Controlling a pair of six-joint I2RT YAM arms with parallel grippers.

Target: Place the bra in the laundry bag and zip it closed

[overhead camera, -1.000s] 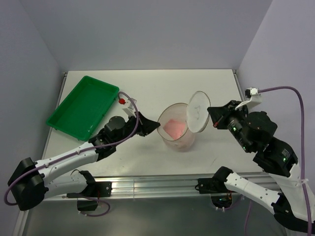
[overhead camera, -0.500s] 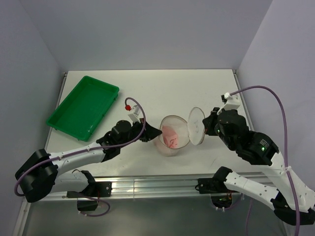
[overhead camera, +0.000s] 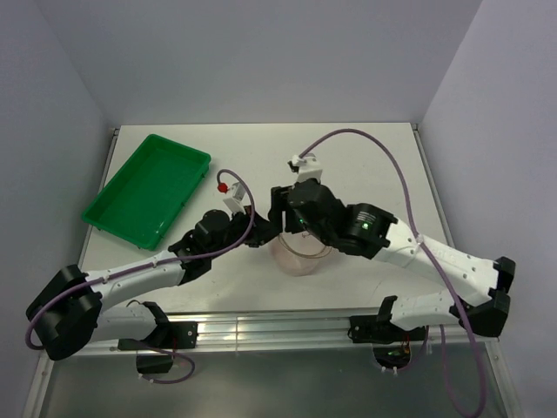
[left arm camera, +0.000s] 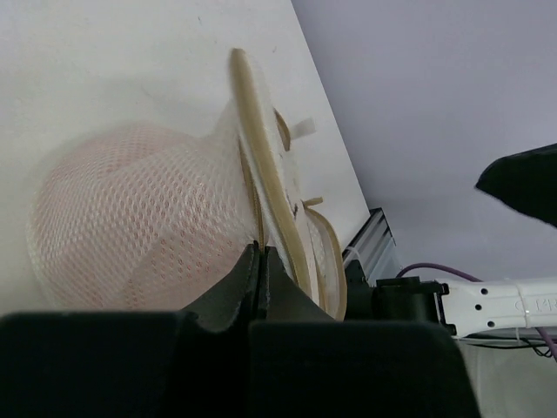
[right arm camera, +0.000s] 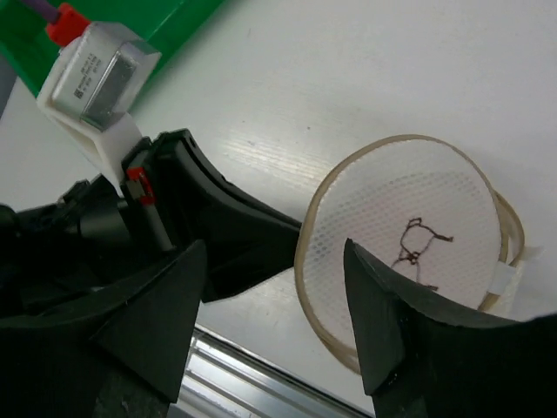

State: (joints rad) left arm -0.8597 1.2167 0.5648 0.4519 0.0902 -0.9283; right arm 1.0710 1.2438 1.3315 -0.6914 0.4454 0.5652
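The laundry bag (left arm camera: 130, 218) is a round white mesh pouch on the table, with the pale pink bra (left arm camera: 122, 252) showing through its mesh. My left gripper (left arm camera: 259, 249) is shut on the bag's thin rim (left arm camera: 261, 157) at its left side. In the right wrist view the bag's lid (right arm camera: 409, 226), printed with the dark bra outline, lies down over the pouch. My right gripper (right arm camera: 275, 252) hovers open above the lid's left edge, holding nothing. From above, the right arm covers most of the bag (overhead camera: 300, 259); the left gripper (overhead camera: 264, 231) meets it from the left.
A green tray (overhead camera: 148, 190) lies at the back left of the table, its corner also in the right wrist view (right arm camera: 174, 17). The left wrist's white camera block (right arm camera: 96, 78) is close under the right gripper. The aluminium rail (overhead camera: 278, 326) marks the table's near edge.
The right arm swung left over the bag, bringing the upright lid down onto the pouch. Its gripper let go of the lid and opened. The left gripper kept its hold.
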